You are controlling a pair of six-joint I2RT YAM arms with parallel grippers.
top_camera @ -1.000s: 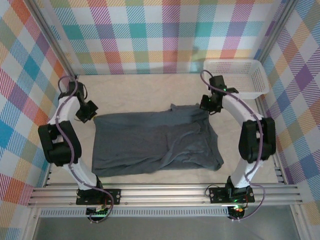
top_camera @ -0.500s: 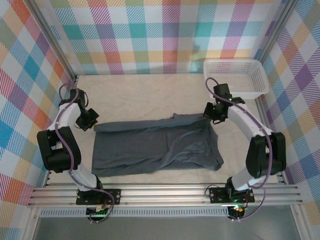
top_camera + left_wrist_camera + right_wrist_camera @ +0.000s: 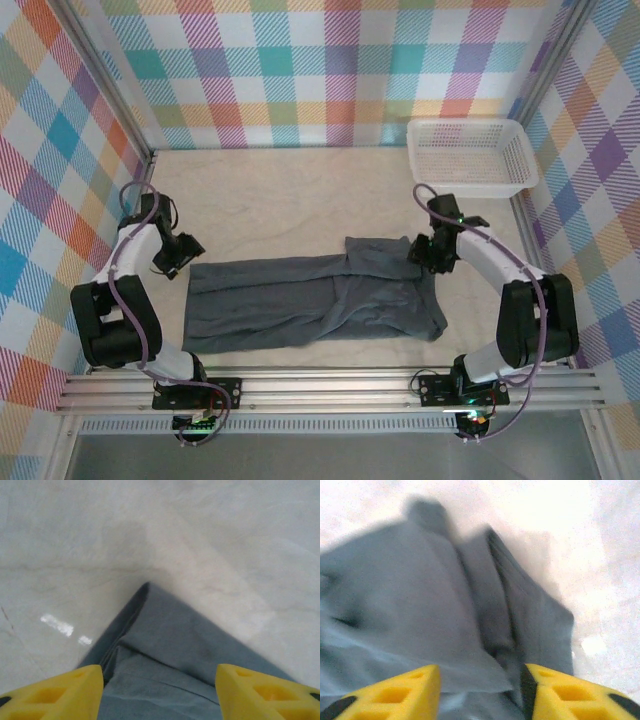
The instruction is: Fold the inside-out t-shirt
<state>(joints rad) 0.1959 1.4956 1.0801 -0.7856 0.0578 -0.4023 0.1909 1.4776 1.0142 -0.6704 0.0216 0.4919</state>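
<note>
The inside-out t-shirt (image 3: 310, 300), where is it lying?
It is lying as a long, wrinkled grey band across the near middle of the worktop (image 3: 280, 200), stretching from one arm to the other
What is the left hand (image 3: 186, 254) doing?
It is hovering at the band's far left corner with its yellow fingers (image 3: 60, 690) spread apart. In the left wrist view the layered cloth corner is lying flat between them, gripped by neither
And the right hand (image 3: 424, 254)?
It is sitting at the far right corner, fingers (image 3: 395, 690) spread too, with bunched cloth showing blurred beneath the gap
Anything further right?
A white mesh basket (image 3: 465, 123) is resting in the far right corner of the worktop, well apart from the shirt
</note>
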